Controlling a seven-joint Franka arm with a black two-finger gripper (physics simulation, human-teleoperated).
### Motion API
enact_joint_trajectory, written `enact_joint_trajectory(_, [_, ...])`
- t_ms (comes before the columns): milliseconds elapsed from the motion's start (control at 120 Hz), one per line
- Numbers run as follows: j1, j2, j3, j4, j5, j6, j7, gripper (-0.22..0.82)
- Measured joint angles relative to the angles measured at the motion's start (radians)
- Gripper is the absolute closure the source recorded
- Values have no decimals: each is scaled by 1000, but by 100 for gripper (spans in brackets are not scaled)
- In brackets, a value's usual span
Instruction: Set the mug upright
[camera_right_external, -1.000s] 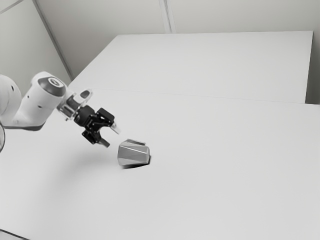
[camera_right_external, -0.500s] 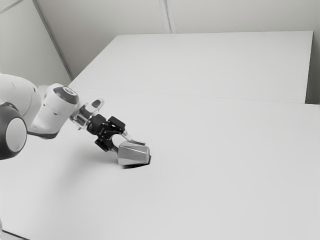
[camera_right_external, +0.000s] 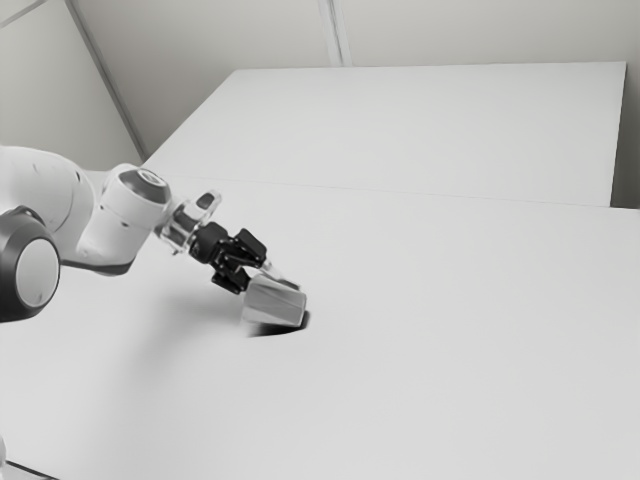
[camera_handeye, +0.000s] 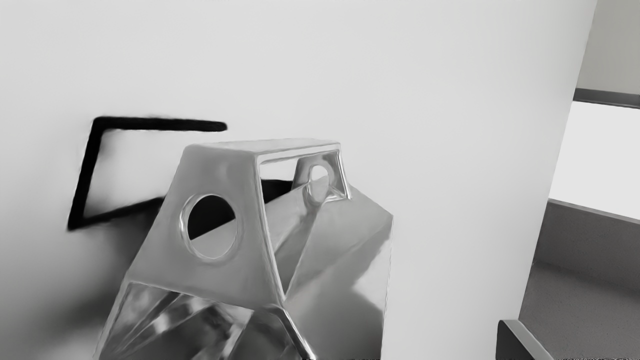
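Note:
In the exterior view, the black gripper (camera_right_external: 240, 262) is at the mug's upper left, its jaws closer together and shut on the mug. One finger runs along the mug's far upper side; the other is hidden by the body. The faceted, shiny grey mug (camera_right_external: 275, 304) lies tilted on its side, a little above its dark shadow. Up close in the wrist view, the mug (camera_handeye: 340, 255) shows an angular frame with round holes, and its lower part runs out of the picture.
White table surface (camera_right_external: 440, 330) extends around the mug, with a pale panel (camera_right_external: 420, 130) beyond it. A black shadow outline (camera_handeye: 160, 123) marks the table beside the mug in the wrist view. Grey furniture (camera_handeye: 590, 250) stands past the table edge.
My hand has come down and toward the exterior view's right to the mug, and the jaws have drawn together. The mug has shifted slightly right and up, tipping a little.

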Motion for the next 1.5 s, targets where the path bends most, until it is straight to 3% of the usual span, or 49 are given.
enact_joint_trajectory(225, [-12, -1, -8, 18, -1, 2, 0, 44])
enact_joint_trajectory(383, [-14, 1, -13, 25, -1, 8, -2, 62])
enact_joint_trajectory(517, [-14, 0, -14, 24, 2, 13, -2, 71])
enact_joint_trajectory(792, [-15, -29, -13, 24, 21, 21, -4, 76])
enact_joint_trajectory(925, [-23, -108, -32, 22, 98, 60, -9, 77])
enact_joint_trajectory(1308, [-56, -302, -173, -9, 726, 235, -84, 77])
enact_joint_trajectory(1500, [-69, -330, -217, -46, 943, 266, -137, 78])
